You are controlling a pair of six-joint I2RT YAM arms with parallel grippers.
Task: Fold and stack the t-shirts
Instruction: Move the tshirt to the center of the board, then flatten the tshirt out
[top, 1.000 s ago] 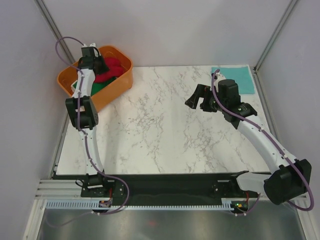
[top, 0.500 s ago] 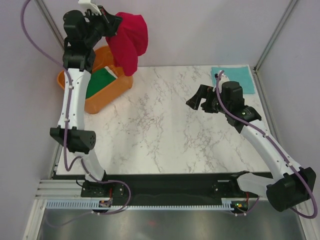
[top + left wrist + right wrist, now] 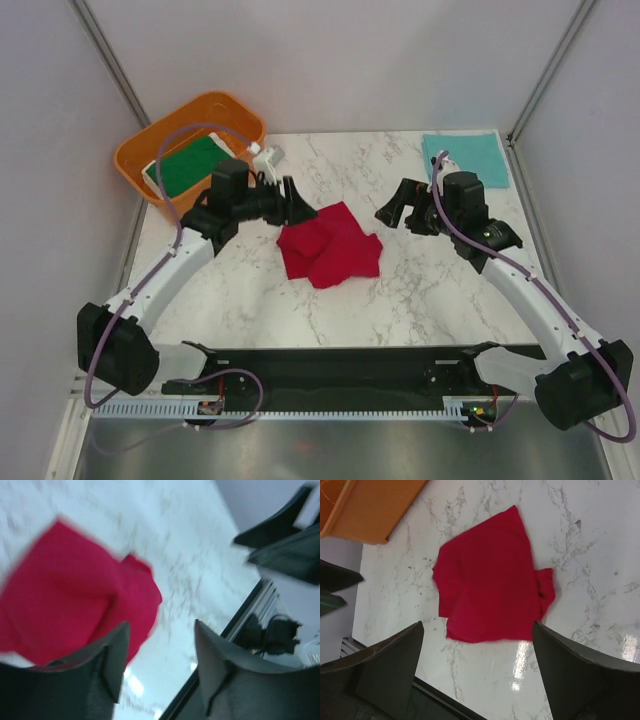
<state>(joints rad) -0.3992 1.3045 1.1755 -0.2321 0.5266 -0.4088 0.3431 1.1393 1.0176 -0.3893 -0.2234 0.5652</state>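
A white marble table (image 3: 400, 300) is seen from above, with two robot arms reaching in from its near edge.

A bright red t-shirt (image 3: 330, 245) lies in a rumpled, unfolded heap near the middle of the table, flat on the surface, with one corner pointing toward the far side. No claw holds it.

The left claw (image 3: 297, 203) hangs well above the red t-shirt's upper left edge. Its two dark fingers are spread apart with nothing between them. The left wrist camera is blurred by motion. It shows the red cloth lying on the marble below and beyond the parted fingers, and neither fingertip touches the cloth.

The right claw (image 3: 395, 205) hangs over the table to the right of the red t-shirt and apart from it. It faces toward the shirt with its fingers spread wide and empty. The right wrist camera shows the whole red t-shirt on the marble, framed between the two fingers.

A teal t-shirt (image 3: 465, 158) lies flat and folded at the far right corner of the table.

An orange tub (image 3: 240, 110) stands at the far left corner. A green t-shirt (image 3: 185, 165) with a white edge lies inside it.
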